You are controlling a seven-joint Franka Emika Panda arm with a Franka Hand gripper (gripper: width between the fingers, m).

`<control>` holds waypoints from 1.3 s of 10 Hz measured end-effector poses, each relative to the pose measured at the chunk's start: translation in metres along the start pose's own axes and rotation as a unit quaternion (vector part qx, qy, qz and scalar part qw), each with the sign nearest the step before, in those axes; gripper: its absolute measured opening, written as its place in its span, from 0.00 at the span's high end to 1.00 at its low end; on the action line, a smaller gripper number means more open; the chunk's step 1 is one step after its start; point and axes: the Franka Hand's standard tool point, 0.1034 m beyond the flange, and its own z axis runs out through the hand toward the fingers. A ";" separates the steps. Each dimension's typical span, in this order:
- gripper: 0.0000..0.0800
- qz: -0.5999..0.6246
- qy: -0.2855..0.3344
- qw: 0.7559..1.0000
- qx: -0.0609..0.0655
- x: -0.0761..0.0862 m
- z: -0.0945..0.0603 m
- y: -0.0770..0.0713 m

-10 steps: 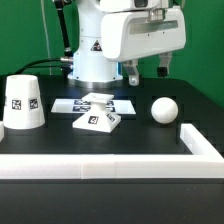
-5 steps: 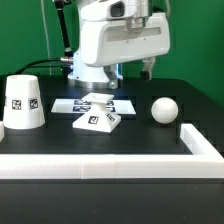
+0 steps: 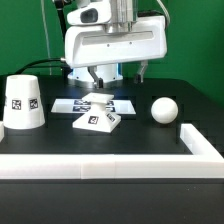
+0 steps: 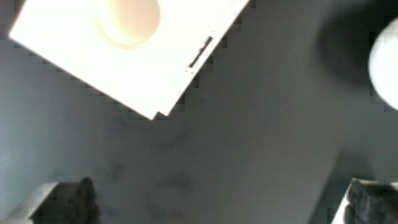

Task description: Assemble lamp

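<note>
Fingers spread wide in wrist view, nothing between. Matte white base shows round socket, bulb beside it.

Exterior view: fingers hover over low angular base on dark counter. Smooth ball bulb on exterior view's right, tapered shade well apart on left.

Likely base grab: centre first, drop straight, pinch flat sides.

A robotics lab: black table, tagged marker board, green backdrop
</note>
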 end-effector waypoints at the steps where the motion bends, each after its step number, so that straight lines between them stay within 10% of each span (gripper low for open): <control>1: 0.13 0.027 0.000 1.000 0.000 0.000 0.000 0.000; 13: 0.13 0.304 -0.003 0.953 -0.009 -0.029 0.012 0.041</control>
